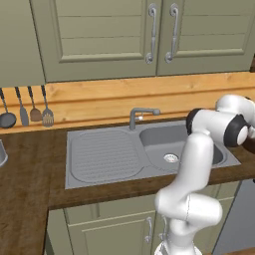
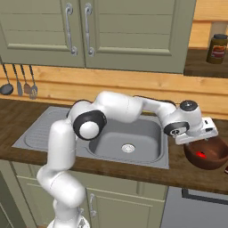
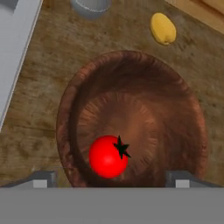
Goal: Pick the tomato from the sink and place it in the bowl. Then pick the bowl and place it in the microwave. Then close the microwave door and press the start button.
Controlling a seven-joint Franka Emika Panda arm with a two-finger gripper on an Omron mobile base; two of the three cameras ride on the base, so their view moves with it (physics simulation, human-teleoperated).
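Observation:
The tomato (image 3: 107, 156), a glossy red ball with a black stem star, lies inside the dark reddish-brown bowl (image 3: 70, 109), left of its middle. The bowl (image 2: 214, 163) stands on the wooden counter right of the sink (image 2: 147, 153), and the tomato (image 2: 201, 155) shows as a red spot within it. My gripper (image 2: 208, 137) hovers just above the bowl, pointing down. In the hand view my gripper (image 3: 111, 179) is open, its fingertips (image 3: 43, 179) wide apart over the bowl's near rim, holding nothing. The sink (image 1: 99, 154) basin holds nothing. The microwave and its door are out of view.
A small yellow item (image 3: 162, 28) lies on the counter beyond the bowl, beside a grey object (image 3: 89, 6). A grey tap (image 1: 142, 114) stands behind the basin. Utensils (image 1: 25, 109) hang on the wall at left. A jar (image 2: 218, 46) stands on a shelf at upper right.

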